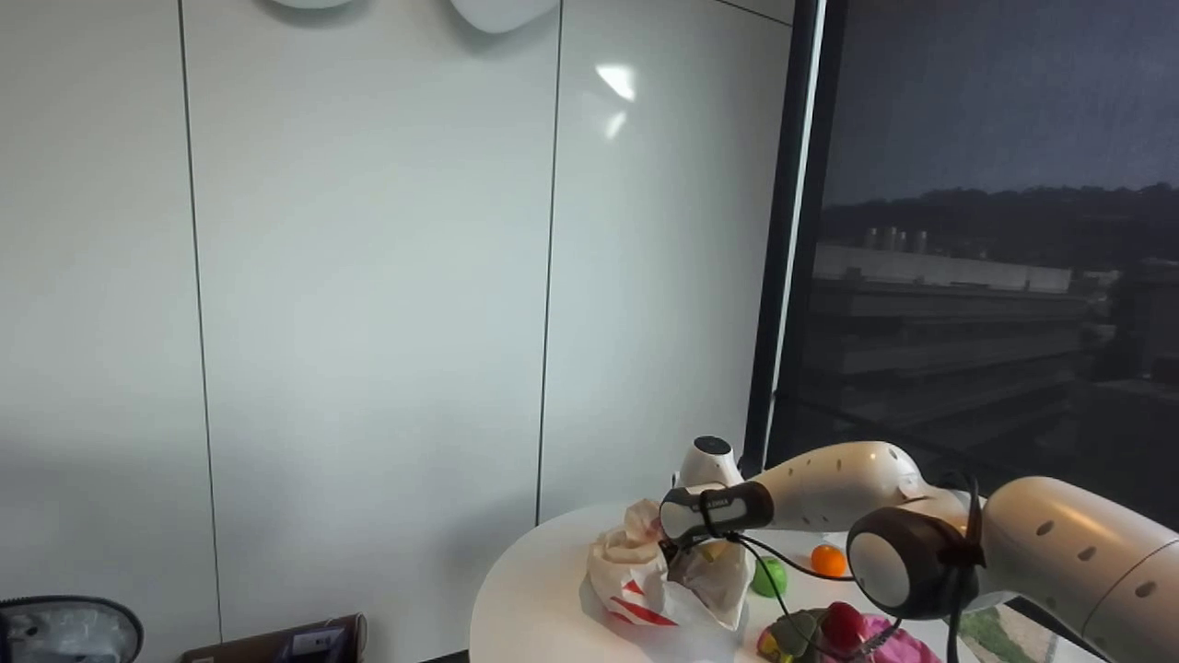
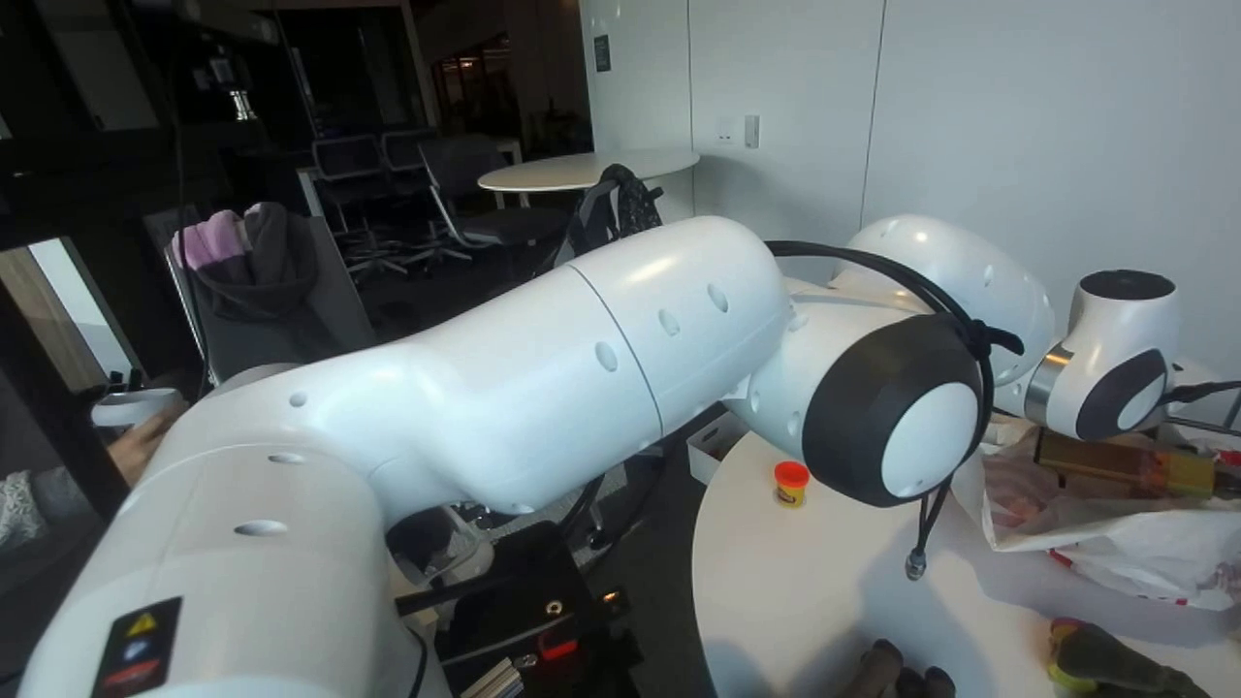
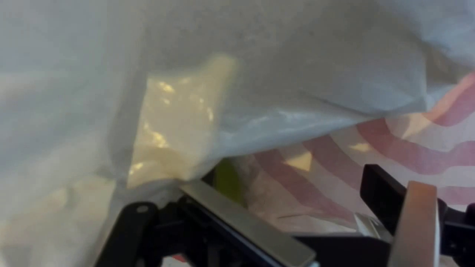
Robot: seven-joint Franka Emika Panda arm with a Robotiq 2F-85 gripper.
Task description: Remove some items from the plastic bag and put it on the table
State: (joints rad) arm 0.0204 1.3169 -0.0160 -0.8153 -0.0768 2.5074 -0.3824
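The plastic bag (image 1: 612, 571), whitish with red marks, stands on the white round table (image 1: 525, 608). My gripper reaches into its mouth and is mostly hidden there in both exterior views. In the wrist view the jaws of the gripper (image 3: 285, 176) stand wide apart, nothing gripped between them. Folds of bag film (image 3: 315, 74) hang above them, and the striped red-and-white side of the bag shows behind. A dark green item (image 3: 228, 181) peeks out beside one finger, partly covered by film. A long yellow-brown item (image 2: 1178, 473) lies in the bag in an exterior view.
Outside the bag on the table are a green ball (image 1: 770, 577), an orange ball (image 1: 828, 560), a red item (image 1: 842, 626) and a pink lump (image 1: 901, 643). An orange-lidded tub (image 2: 791, 483) stands near the table edge, a dark brown item (image 2: 877, 671) closer in. Cables hang from the arm.
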